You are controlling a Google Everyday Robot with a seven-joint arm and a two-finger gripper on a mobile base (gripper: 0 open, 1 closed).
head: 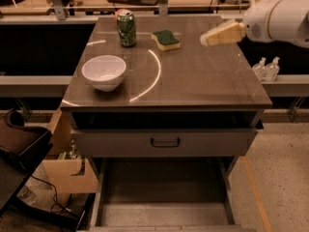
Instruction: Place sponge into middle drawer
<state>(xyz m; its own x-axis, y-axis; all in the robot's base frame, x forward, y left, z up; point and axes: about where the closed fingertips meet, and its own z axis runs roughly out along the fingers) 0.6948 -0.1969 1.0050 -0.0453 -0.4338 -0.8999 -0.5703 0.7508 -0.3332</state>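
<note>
The sponge (165, 39), yellow with a dark green top, lies flat at the back middle of the cabinet top. My gripper (206, 39), cream-coloured on a white arm, reaches in from the right and hovers above the cabinet top, a short way to the right of the sponge and apart from it. The middle drawer (164, 213) is pulled out at the bottom of the view, a wide grey tray with a bare floor. Above it sits a shut grey drawer front with a black handle (164, 142).
A white bowl (104, 71) stands at the left of the cabinet top, and a green can (127, 28) stands at the back left of the sponge. A cardboard box (72, 174) and a dark seat (19, 141) are left of the cabinet. Two bottles (266, 68) stand at the right.
</note>
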